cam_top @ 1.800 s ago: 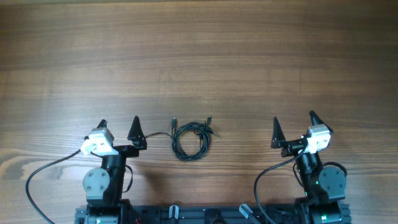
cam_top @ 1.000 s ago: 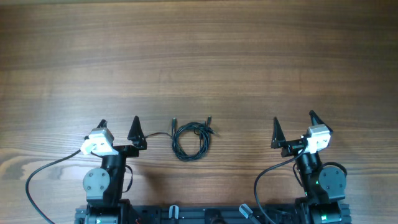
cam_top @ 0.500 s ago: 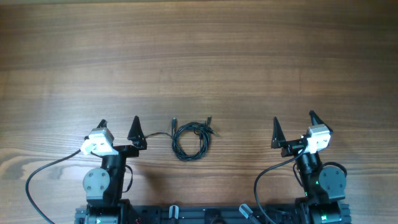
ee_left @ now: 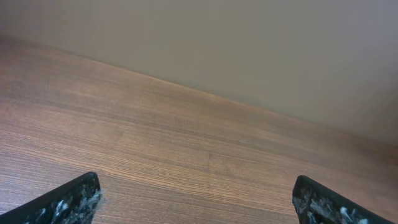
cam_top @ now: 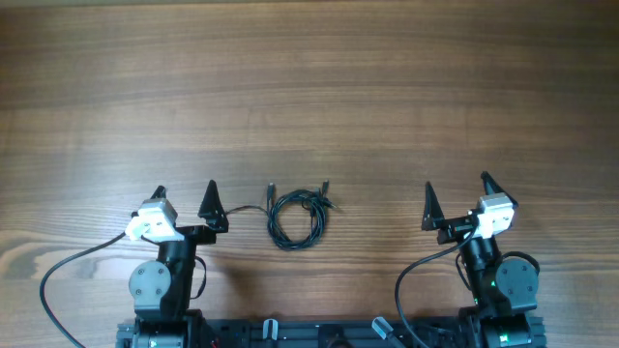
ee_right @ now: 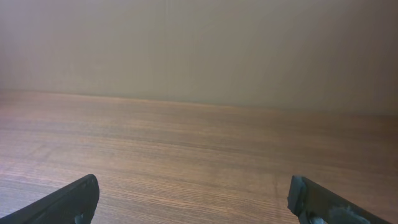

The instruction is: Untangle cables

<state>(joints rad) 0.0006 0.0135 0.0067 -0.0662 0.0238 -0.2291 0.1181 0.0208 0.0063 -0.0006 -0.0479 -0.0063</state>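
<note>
Thin dark grey-black cables [cam_top: 295, 217], coiled in a small loop with loose plug ends, lay on the brown wooden bench [cam_top: 309, 87] between the two arms, nearer the left hand [cam_top: 185, 189]. Left hand and right hand [cam_top: 457, 184] both stood spread wide, holding nothing.
</note>
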